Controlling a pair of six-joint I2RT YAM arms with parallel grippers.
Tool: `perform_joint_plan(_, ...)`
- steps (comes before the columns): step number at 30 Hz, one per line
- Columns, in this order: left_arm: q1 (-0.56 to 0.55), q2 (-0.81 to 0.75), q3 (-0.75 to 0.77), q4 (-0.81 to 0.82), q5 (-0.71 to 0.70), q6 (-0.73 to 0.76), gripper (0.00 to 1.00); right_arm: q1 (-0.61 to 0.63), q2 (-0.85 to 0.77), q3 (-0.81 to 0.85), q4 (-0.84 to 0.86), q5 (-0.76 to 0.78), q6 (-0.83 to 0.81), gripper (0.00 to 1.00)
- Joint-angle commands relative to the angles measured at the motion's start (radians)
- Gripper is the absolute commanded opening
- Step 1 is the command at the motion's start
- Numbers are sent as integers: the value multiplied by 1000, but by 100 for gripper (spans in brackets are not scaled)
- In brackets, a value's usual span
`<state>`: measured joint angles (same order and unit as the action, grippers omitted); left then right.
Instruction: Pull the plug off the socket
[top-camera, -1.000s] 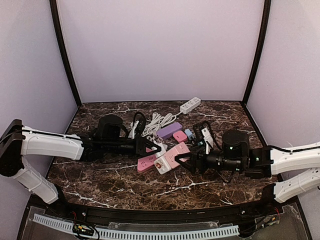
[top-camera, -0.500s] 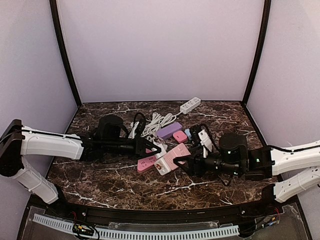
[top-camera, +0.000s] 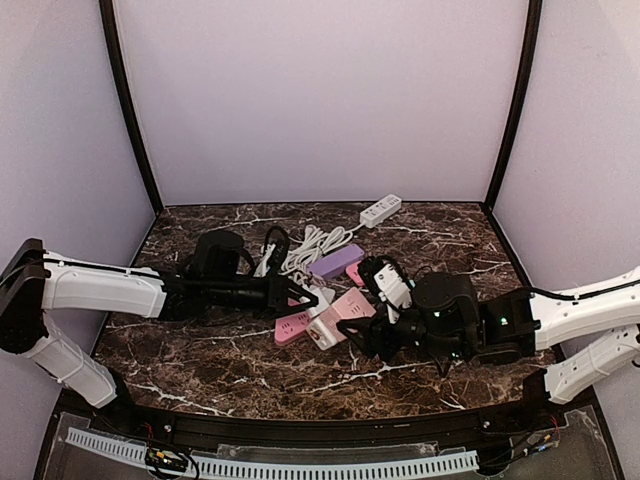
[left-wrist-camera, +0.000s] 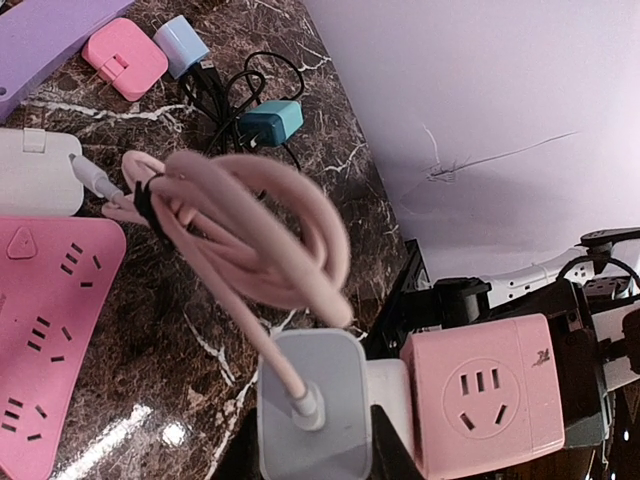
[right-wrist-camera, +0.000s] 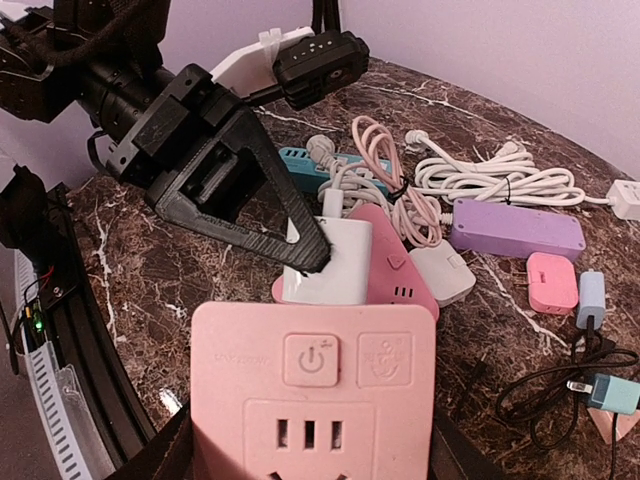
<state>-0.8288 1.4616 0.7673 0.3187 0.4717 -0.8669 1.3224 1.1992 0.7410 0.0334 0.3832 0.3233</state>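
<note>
At the bottom middle of the left wrist view, the left claw (left-wrist-camera: 313, 455) is pinched narrow on the white plug (left-wrist-camera: 310, 395), whose coiled pink cord (left-wrist-camera: 250, 240) loops up toward the frame's centre. The right claw (right-wrist-camera: 312, 445), spread about halfway, grips the pink socket (right-wrist-camera: 312, 385) by its sides at the bottom of the right wrist view. Plug and socket touch; I cannot tell whether the pins sit inside.
</note>
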Motion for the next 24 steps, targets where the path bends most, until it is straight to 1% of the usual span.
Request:
perform_joint_plan(1,43,-7,-54,-96,-70,44,1,-3,-46,34,1,98,0,0)
perform_joint_plan(4,43,-12,-65,-71,-61,72,1,-40,-61,24,5,35,44,0)
perform_joint_plan(9,43,-29,-73,-24,-9,136,1,-140,-75,-2,37,-132,129,0)
perform_joint_plan(16,43,-72,-96,33,61,191,1,-272,-109,-98,176,-354,273,0)
perform_joint_plan(20,43,-88,-107,58,89,199,1,-317,-116,-139,239,-436,338,0)
perform_joint_plan(24,43,-90,-106,47,90,202,1,-323,-108,-133,240,-450,335,0)
